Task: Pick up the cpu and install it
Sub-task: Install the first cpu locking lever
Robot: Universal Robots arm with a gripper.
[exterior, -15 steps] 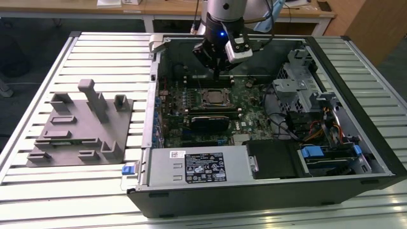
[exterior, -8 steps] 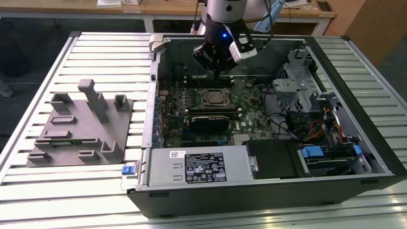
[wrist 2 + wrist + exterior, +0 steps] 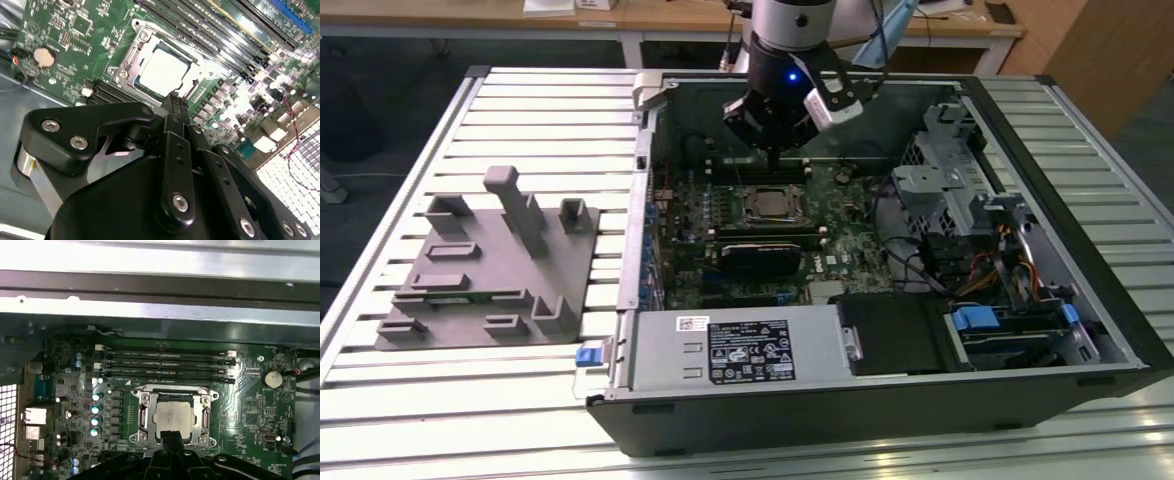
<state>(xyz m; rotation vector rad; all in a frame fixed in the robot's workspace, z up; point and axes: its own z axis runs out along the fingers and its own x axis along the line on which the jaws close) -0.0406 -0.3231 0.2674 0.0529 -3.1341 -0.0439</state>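
Sitting in the socket (image 3: 172, 417), the cpu (image 3: 173, 420); end effector (image 3: 175, 102) above.

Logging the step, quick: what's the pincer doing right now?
Pincer: shut, holding nothing, just above the chip that sits in its socket.

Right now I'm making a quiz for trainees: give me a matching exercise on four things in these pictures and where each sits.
Things:
1. cpu
2. hand
3. grey tray
4. coin cell battery

Places:
A. on the slatted table, outside the computer case
B. in the motherboard socket frame
C. on the green board, beside the memory slots
D. above the cpu, inside the case

Pairs: 1-B, 2-D, 3-A, 4-C
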